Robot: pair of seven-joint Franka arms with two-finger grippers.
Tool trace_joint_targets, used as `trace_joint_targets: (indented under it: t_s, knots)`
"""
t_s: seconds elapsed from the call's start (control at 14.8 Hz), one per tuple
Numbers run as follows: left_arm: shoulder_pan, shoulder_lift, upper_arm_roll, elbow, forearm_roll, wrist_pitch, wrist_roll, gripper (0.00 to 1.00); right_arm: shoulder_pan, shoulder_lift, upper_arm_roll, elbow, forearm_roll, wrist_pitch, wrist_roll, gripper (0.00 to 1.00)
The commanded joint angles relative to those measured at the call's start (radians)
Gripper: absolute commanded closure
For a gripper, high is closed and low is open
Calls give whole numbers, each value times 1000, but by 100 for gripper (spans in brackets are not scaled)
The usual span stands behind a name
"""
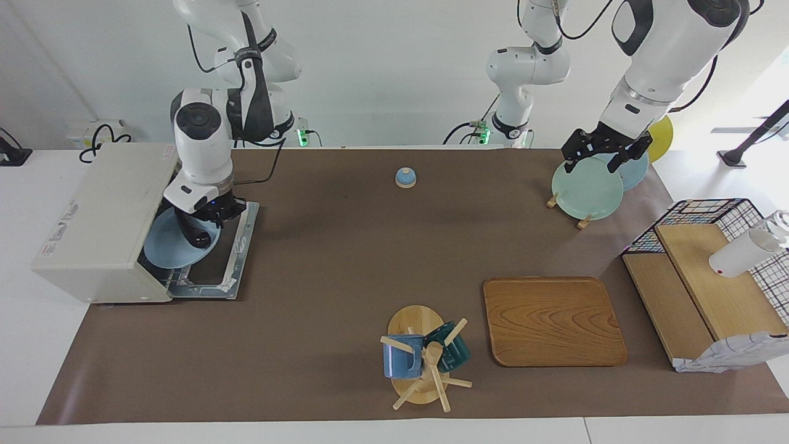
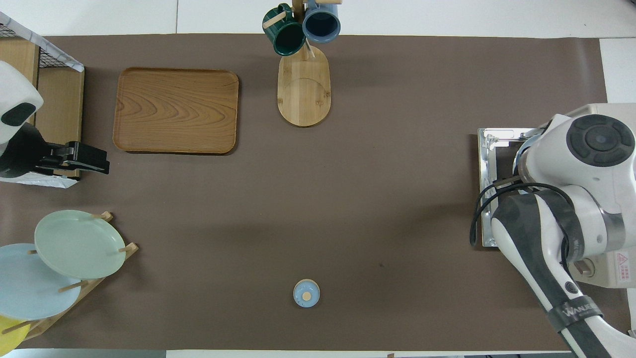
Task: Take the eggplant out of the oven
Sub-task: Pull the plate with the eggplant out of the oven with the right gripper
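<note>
Brown paper covers the table (image 1: 345,265), and at the right arm's end of it sits the cream-white oven (image 1: 98,222), its glass door (image 1: 219,262) dropped flat onto the paper. The right arm bends down over that door, and the right gripper (image 1: 198,237) hangs at the oven's mouth, closed on the rim of a pale blue plate (image 1: 166,250) that pokes out of the opening. A dark rounded shape shows at the gripper's tip and may be the eggplant (image 1: 198,236), but I cannot tell for certain; in the overhead view the arm's own body hides the whole spot. The left arm waits at the other end of the table, its left gripper (image 1: 604,151) up in the air near a wooden rack of plates (image 1: 585,191), with the fingers spread apart and holding nothing. Toward the table's middle from that gripper, and farther from the robots, lies a wooden tray (image 1: 553,320); beside the tray stands a mug tree (image 1: 422,361) with a blue and a dark green mug. A wire basket with wooden boards (image 1: 709,271) stands at the left arm's end. A small blue bell (image 1: 405,177) rests between the two grippers, close to the robots' edge.
</note>
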Motion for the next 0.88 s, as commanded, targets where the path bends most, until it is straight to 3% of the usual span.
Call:
trace_joint_targets:
  t_s: [0.0, 0.2, 0.47, 0.68, 0.81]
  knots:
    - [-9, -10, 7, -10, -10, 19, 2, 0, 109, 43, 5, 98, -12, -83, 107, 100]
    - [-8, -9, 5, -11, -10, 39, 2, 0, 216, 54, 5, 128, -3, -122, 228, 100]
    - [-5, -9, 7, -10, -12, 55, 1, 0, 372, 195, 7, 343, 21, -243, 423, 100]
    - [-3, -9, 7, -13, -12, 65, 1, 0, 512, 423, 7, 624, 63, -371, 646, 100]
    - [0, -9, 7, -14, -12, 72, 2, 0, 581, 557, 8, 774, 68, -378, 760, 100]
